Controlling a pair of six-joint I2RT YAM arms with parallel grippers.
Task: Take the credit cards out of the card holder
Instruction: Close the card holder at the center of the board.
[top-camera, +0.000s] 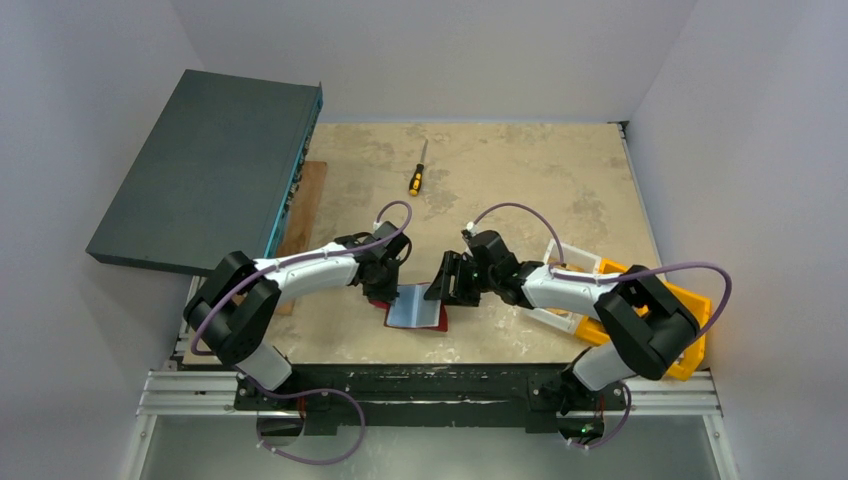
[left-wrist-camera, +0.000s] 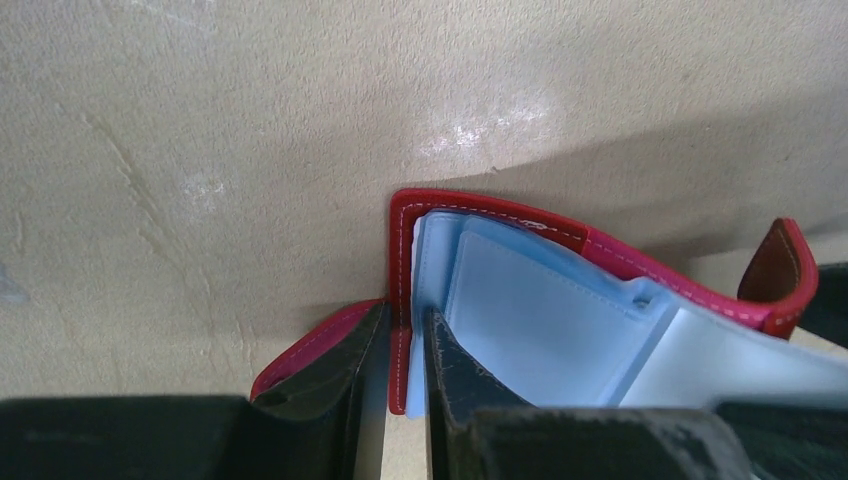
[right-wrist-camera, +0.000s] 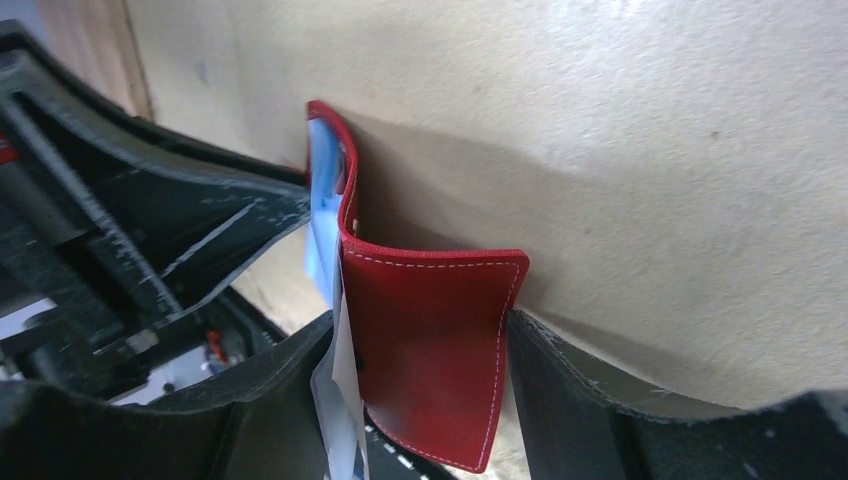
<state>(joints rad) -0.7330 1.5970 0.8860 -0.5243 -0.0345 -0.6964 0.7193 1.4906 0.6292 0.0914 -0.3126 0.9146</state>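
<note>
The dark red card holder (top-camera: 381, 303) lies open on the table between my two grippers. Its pale blue plastic sleeves (top-camera: 415, 305) face up. My left gripper (top-camera: 384, 284) is shut on the holder's left edge; in the left wrist view the red edge (left-wrist-camera: 400, 300) and a blue sleeve (left-wrist-camera: 540, 310) sit between the fingers (left-wrist-camera: 455, 375). My right gripper (top-camera: 449, 284) is open, its jaws either side of the holder's raised red flap (right-wrist-camera: 430, 340). No grey or gold card shows apart from the sleeves.
A yellow-handled screwdriver (top-camera: 417, 178) lies at the back. A dark grey box (top-camera: 210, 170) and a wooden board (top-camera: 305, 200) sit at the left. An orange bin (top-camera: 685, 325) and a white bin (top-camera: 572, 262) stand at the right, beside the right arm.
</note>
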